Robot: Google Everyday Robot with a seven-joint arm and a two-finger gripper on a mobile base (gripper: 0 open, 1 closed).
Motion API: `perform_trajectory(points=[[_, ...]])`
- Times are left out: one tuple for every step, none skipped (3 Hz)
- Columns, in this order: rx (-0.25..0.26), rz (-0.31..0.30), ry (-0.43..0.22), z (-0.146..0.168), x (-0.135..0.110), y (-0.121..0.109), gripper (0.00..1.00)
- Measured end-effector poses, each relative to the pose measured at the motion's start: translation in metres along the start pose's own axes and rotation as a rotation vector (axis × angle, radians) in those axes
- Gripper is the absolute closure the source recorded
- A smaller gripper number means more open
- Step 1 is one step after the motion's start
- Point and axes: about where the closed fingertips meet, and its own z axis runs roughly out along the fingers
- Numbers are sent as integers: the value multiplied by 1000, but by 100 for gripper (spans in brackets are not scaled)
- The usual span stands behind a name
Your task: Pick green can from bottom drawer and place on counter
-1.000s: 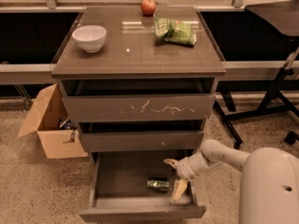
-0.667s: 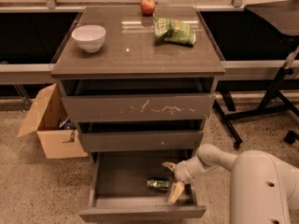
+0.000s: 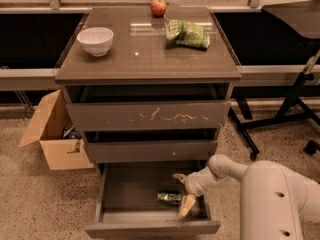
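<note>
The drawer cabinet fills the middle of the view, its flat, glossy grey-brown bench [image 3: 145, 59] square and reflective. The robot's smooth white rounded body [image 3: 280, 204] sits at 4 o'clock, its jointed arm [image 3: 225, 169] reaching toward 9 o'clock. At 6 o'clock the bottom drawer [image 3: 130, 189] is pulled out, with a plain front and a matte grey floor. The top drawer front [image 3: 150, 115] is marked with pale scratches. An open brown cardboard box [image 3: 50, 134] stands on the speckled floor at 9 o'clock of the cabinet.

On the bench lie a crinkled green snack bag [image 3: 187, 33] at 1 o'clock, a round white bowl [image 3: 95, 40] at 10 o'clock and a red apple [image 3: 158, 6] at 12 o'clock.

The end effector [image 3: 179, 195] is inside the bottom drawer with its pale fingers spread apart, gripping nothing.

The green can [image 3: 169, 197], shiny and cylindrical, lies on its side on the drawer floor, long axis running 9 to 3 o'clock, its 3 o'clock end between the fingers.
</note>
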Motion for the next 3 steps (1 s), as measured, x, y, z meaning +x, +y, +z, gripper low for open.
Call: perform_trajectory(points=[[8,-24,11,15,12,-17,0],[32,-51,20,27,23,-35,0],[52,-62,30,46,37,-57,0]])
